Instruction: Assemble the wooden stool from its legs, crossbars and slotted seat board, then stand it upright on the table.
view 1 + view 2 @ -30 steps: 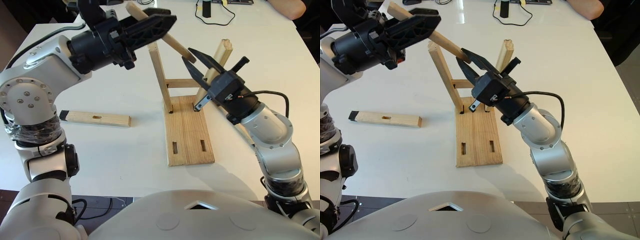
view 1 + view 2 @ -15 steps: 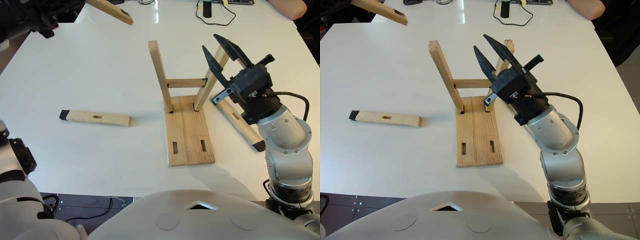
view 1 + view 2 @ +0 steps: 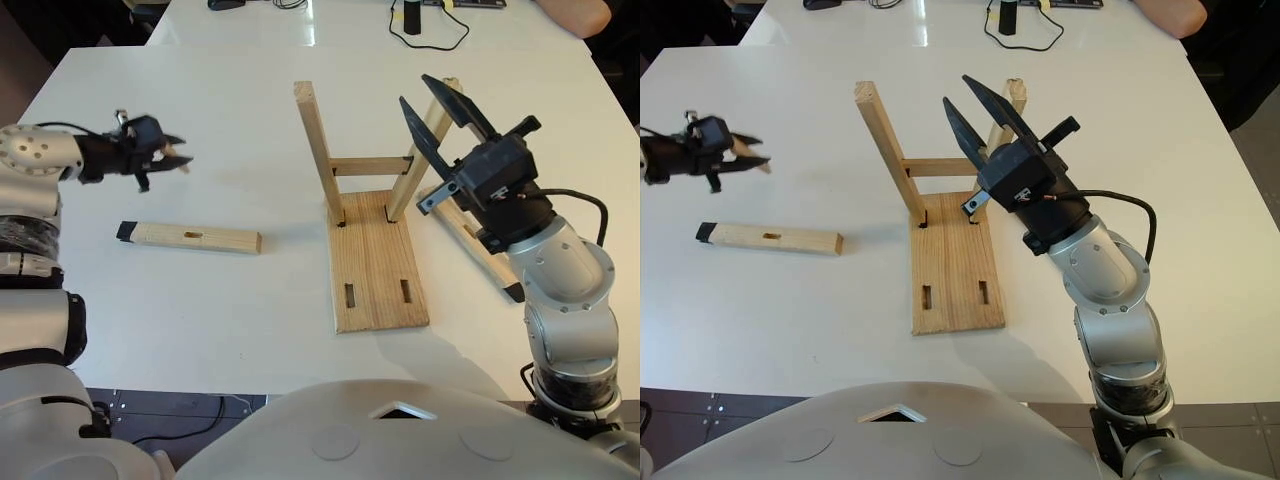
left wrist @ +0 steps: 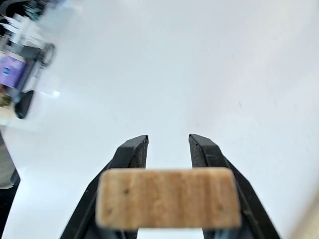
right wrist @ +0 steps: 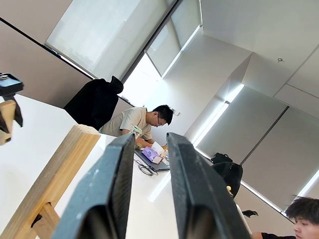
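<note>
The left tool (image 3: 176, 155) is clamped on a wooden crossbar (image 4: 167, 196), which the wrist view shows end-on between the two black fingers. The left arm is stretched out low over the left part of the desk (image 3: 230, 90), with the forearm almost level and the tool pointing toward the middle. On the desk, near that tool and closer to the robot, lies a loose leg (image 3: 195, 237) with a black tip.

The right tool (image 3: 417, 90) points upward with its fingers apart. The right arm is bent at the elbow and rises from the near edge. Just beside this tool stands the right upright leg (image 3: 400, 195). A crossbar (image 3: 372, 166) joins it to the left upright leg (image 3: 318, 145). Both stand in the far slots of the seat board (image 3: 378, 265), which lies flat. Another leg (image 3: 480, 255) lies on the desk, partly hidden under the right arm.
</note>
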Controlling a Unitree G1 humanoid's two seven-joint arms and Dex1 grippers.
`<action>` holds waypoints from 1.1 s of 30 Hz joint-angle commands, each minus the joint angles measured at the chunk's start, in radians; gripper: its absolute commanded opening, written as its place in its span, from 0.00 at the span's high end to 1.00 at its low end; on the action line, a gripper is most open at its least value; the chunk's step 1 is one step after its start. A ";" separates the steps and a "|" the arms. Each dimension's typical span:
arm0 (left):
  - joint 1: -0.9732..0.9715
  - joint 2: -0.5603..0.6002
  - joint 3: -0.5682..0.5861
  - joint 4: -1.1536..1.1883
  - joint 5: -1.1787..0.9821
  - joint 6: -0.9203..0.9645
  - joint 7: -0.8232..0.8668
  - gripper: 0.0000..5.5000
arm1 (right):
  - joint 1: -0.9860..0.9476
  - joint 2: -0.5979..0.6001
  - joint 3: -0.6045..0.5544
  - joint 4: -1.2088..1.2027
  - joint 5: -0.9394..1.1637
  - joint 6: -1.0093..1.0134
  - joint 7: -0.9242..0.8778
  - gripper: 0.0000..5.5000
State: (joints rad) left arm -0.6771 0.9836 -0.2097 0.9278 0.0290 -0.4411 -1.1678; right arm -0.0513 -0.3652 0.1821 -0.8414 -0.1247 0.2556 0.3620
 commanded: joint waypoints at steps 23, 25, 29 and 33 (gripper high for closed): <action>0.215 0.298 -0.194 -0.474 -0.496 0.314 -0.447 0.77 | 0.065 0.027 0.033 0.026 -0.105 -0.001 -0.034 0.79; 0.240 0.330 -0.202 -0.522 -0.529 0.336 -0.447 0.77 | 0.069 0.027 0.033 0.026 -0.108 0.000 -0.034 0.79; 0.224 0.332 -0.181 -0.541 -0.554 0.375 -0.446 0.77 | 0.077 0.027 0.033 0.035 -0.115 0.000 -0.033 0.79; 0.180 0.315 -0.153 -0.567 -0.590 0.432 -0.446 0.77 | 0.080 0.026 0.035 0.042 -0.120 0.001 -0.030 0.79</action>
State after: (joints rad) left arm -0.4639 1.3030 -0.3879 0.3815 -0.5350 -0.0362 -1.6128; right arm 0.0244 -0.3367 0.2170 -0.8067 -0.2388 0.2537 0.3276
